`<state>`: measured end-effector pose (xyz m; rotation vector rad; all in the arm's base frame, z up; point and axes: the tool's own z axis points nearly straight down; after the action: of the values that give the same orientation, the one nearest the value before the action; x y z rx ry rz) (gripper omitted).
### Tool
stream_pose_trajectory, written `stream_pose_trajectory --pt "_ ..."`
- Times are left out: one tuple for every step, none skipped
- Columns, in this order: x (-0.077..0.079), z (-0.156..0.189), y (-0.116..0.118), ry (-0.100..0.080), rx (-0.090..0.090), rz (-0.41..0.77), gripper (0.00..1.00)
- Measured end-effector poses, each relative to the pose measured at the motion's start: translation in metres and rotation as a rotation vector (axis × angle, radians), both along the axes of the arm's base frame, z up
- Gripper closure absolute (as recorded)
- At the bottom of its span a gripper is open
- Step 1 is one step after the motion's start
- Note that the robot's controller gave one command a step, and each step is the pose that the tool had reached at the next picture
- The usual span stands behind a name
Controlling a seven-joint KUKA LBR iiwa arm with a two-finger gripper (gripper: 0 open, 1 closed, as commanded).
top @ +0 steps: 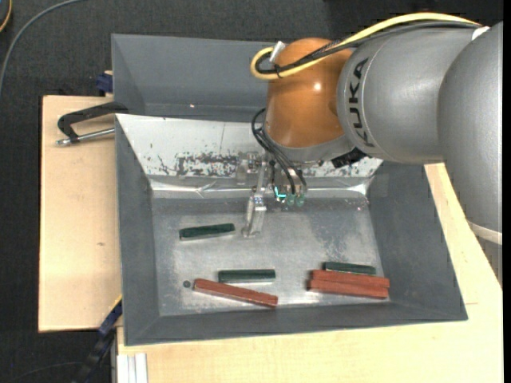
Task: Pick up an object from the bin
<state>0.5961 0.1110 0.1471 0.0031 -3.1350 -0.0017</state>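
My gripper [255, 218] hangs over the middle of the bin floor, below the orange cover, with one grey finger showing. A dark green flat bar [207, 231] lies just to its left, apart from the finger. Further toward the front lies a second dark green bar [247, 276], and a long red-brown bar [236, 292] rests slanted in front of that one. Nothing shows between the fingers.
At the front right a red-brown block [350, 285] lies with a dark green bar [349, 269] against its far side. The arm reaches in from the right and hides the bin's back right part.
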Motion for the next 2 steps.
stream_pose_trajectory --pt "-0.002 -0.081 0.048 -0.001 0.001 -0.027 0.00" --pt "-0.004 -0.044 0.049 -0.014 0.003 -0.024 0.00"
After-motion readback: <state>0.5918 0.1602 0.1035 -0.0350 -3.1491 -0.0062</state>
